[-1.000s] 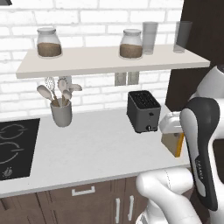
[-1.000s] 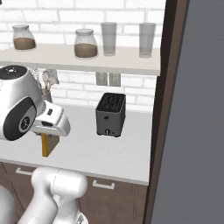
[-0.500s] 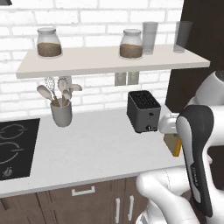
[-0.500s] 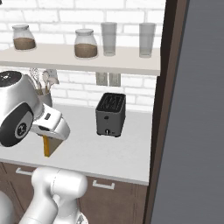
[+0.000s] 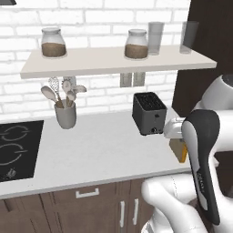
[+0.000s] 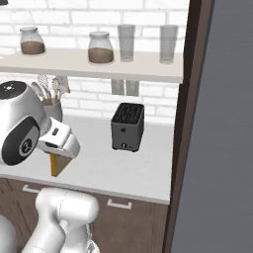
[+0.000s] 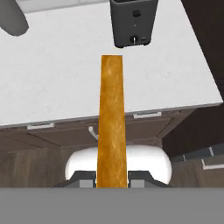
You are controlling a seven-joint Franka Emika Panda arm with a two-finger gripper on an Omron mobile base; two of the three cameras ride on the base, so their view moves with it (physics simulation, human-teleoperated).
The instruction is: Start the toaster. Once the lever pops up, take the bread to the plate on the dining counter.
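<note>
My gripper (image 7: 112, 178) is shut on the bread (image 7: 112, 122), a tan slice that the hand view shows edge-on as a tall golden strip. From the base views the bread (image 5: 179, 149) (image 6: 55, 164) hangs below the white hand, over the front edge of the pale worktop. It is well clear of the toaster (image 5: 149, 113) (image 6: 128, 127). The dark boxy toaster (image 7: 133, 22) stands at the back of the worktop, its narrow control face toward me. The lever (image 7: 135, 13) is a tiny tab on that face. The plate and the dining counter are out of view.
A grey utensil cup (image 5: 66, 114) stands left of the toaster and a black cooktop (image 5: 16, 148) lies at the far left. A shelf (image 5: 113, 61) above carries jars and glasses. A dark tall cabinet (image 6: 217, 123) walls the right side. Brown drawers (image 7: 52, 135) run under the worktop.
The hand with the bread has sunk slightly and the arm's links have shifted a little. The toaster and everything on the worktop have stayed in place.
</note>
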